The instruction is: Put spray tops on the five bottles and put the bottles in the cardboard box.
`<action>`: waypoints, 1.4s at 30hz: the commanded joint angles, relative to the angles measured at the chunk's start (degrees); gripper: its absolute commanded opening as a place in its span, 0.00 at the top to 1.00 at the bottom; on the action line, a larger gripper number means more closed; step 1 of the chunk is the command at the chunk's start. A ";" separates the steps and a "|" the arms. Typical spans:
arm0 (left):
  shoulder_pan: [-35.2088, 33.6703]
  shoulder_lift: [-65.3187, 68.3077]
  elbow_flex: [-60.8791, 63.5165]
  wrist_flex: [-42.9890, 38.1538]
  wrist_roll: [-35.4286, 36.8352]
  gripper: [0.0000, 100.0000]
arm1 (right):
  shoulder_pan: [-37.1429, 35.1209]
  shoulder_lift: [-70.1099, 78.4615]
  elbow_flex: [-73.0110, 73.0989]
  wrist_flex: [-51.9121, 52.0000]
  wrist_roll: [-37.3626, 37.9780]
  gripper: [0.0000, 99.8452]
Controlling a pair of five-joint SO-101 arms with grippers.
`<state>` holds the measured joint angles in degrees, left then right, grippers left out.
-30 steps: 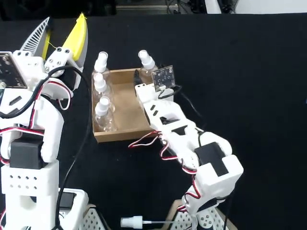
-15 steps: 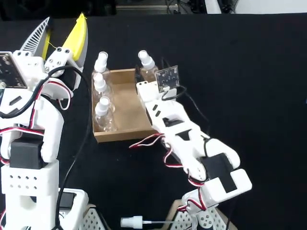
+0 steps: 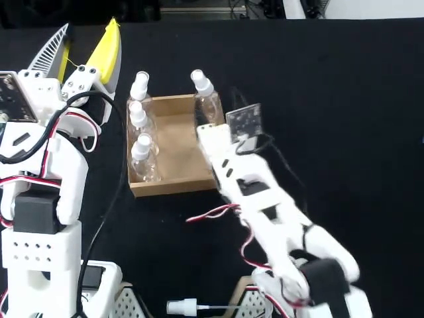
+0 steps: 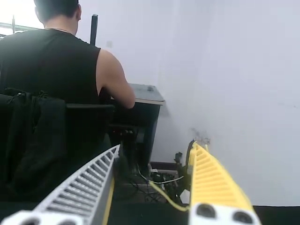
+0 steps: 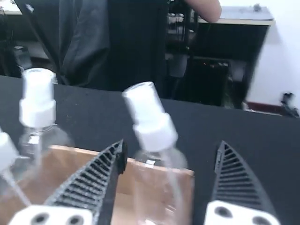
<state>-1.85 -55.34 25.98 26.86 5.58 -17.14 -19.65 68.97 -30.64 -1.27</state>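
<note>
Counted four bottles with spray tops fitted. Found the near bottle [image 3: 143,158] and the middle bottle [image 3: 138,119] standing along the left wall of the cardboard box [image 3: 173,142]. Found the corner bottle [image 3: 140,86] at the far left corner, inside or just behind the far wall, impossible to tell. Placed the fourth bottle [image 3: 205,98] at the box's far right corner, tilted and apparently within the walls. Noted a loose spray top [image 3: 182,307] with its tube lying on the table [image 3: 344,99] at the near edge, between the arm bases. Judged the task well along but unfinished: one top left to fit, one bottle left to box, and the tilted one perhaps in need of settling upright. Saw the right gripper [image 5: 171,144] spread wide around that fourth bottle, one jaw on each side, clamping nothing; could not confirm contact on either side. Saw the left gripper [image 3: 90,24] raised off to the left of the box, well apart from it, only partly open and empty, pointing out past the table's far edge.
</note>
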 commanded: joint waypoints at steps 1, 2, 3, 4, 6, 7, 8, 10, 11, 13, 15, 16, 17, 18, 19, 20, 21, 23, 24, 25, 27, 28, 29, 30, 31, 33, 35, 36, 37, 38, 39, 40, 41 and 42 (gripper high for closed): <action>-1.01 -0.35 -2.77 -0.97 0.00 0.78 | 6.07 -9.19 -1.36 12.22 -0.44 0.73; -1.19 -0.35 -2.59 -0.62 0.00 0.78 | 7.74 -11.30 -2.07 16.26 -0.44 0.73; -1.27 -0.53 -2.07 0.18 0.00 0.78 | 9.32 -13.67 -3.12 20.48 -0.44 0.73; -1.27 -0.79 -1.45 1.49 0.00 0.78 | 10.90 -16.04 -4.26 24.88 -0.18 0.73; -3.47 -0.88 -0.48 5.98 0.00 0.78 | 14.51 -20.97 -6.37 34.55 -0.09 0.73; -5.41 -0.88 -0.22 9.23 0.00 0.78 | 16.35 -23.25 -7.34 40.09 -0.09 0.73; -6.64 -0.88 -0.13 12.92 0.00 0.78 | 18.46 -25.63 -8.31 45.36 -0.09 0.73; -9.10 -0.70 0.04 19.60 0.35 0.78 | 21.89 -29.85 -10.51 56.09 0.35 0.73; -10.15 -0.62 0.75 22.07 0.35 0.78 | 23.03 -31.60 -11.91 61.27 2.11 0.73; -11.74 -0.79 3.56 24.00 0.18 0.78 | 23.47 -34.59 -14.73 71.38 8.62 0.73; -12.70 -0.88 7.25 24.62 0.09 0.78 | 22.86 -35.91 -17.54 81.14 16.35 0.73; -12.97 -0.88 8.92 25.05 0.00 0.78 | 21.63 -35.82 -18.86 85.45 19.52 0.73; -13.41 -0.79 10.77 25.32 0.00 0.78 | 20.31 -35.38 -19.74 89.32 22.24 0.73; -13.85 -0.70 12.97 25.14 0.00 0.78 | 18.99 -34.68 -20.35 92.92 24.35 0.73; -13.93 -0.79 15.16 24.97 0.00 0.78 | 17.49 -33.71 -20.62 96.00 25.67 0.73; -14.02 -0.79 16.66 24.97 0.00 0.78 | 15.74 -32.66 -20.79 98.37 26.55 0.73; -14.02 -0.79 18.07 24.97 0.00 0.78 | 14.15 -31.60 -20.70 100.31 27.16 0.73; -14.02 -0.79 20.00 24.97 0.00 0.78 | 11.43 -29.49 -20.53 103.56 28.04 0.73; -14.37 -0.79 20.88 24.97 0.00 0.78 | 10.20 -28.44 -20.53 104.79 28.48 0.73; -14.81 -0.79 21.85 24.97 0.00 0.78 | 8.79 -27.56 -20.44 105.67 28.84 0.73; -15.69 -0.79 23.78 24.97 0.00 0.78 | 5.80 -25.54 -20.18 106.46 29.01 0.73; -16.22 -0.79 24.84 24.97 0.18 0.78 | 4.57 -24.48 -19.82 106.55 29.01 0.73; -16.66 -0.79 25.98 24.97 0.35 0.78 | 3.52 -23.34 -19.21 106.46 29.01 0.73; -17.19 -0.79 26.95 24.97 0.44 0.78 | 2.46 -22.11 -18.51 106.11 29.01 0.73; -17.80 -0.79 27.91 24.97 0.44 0.78 | 1.41 -20.97 -17.80 105.41 29.01 0.73; -18.77 -0.79 29.58 24.88 0.53 0.78 | 0.18 -18.68 -16.13 103.65 29.01 0.69; -19.47 -0.79 30.55 24.88 0.53 0.78 | -0.09 -16.75 -14.64 100.92 29.01 0.64; -20.00 -0.79 30.73 24.88 0.53 0.78 | 0.00 -15.78 -13.76 99.25 29.01 0.63; -20.44 -0.79 30.73 24.97 0.53 0.78 | 0.09 -14.90 -12.70 97.58 29.01 0.62; -20.97 -0.79 30.90 24.97 0.53 0.78 | 0.09 -13.85 -11.56 95.91 29.01 0.62; -21.41 -0.79 31.52 24.88 0.53 0.78 | 0.09 -12.88 -10.33 94.24 29.01 0.62; -21.67 -0.79 32.31 24.18 0.53 0.78 | 0.09 -11.82 -9.27 92.40 29.01 0.62; -21.85 -0.79 33.45 22.86 0.53 0.78 | 0.09 -10.86 -8.31 90.64 29.10 0.62; -22.20 -0.79 34.95 21.19 0.53 0.78 | 0.09 -9.80 -7.43 88.97 29.63 0.62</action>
<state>-22.59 -55.34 58.59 51.65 5.58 -16.00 -31.52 60.62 63.52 27.12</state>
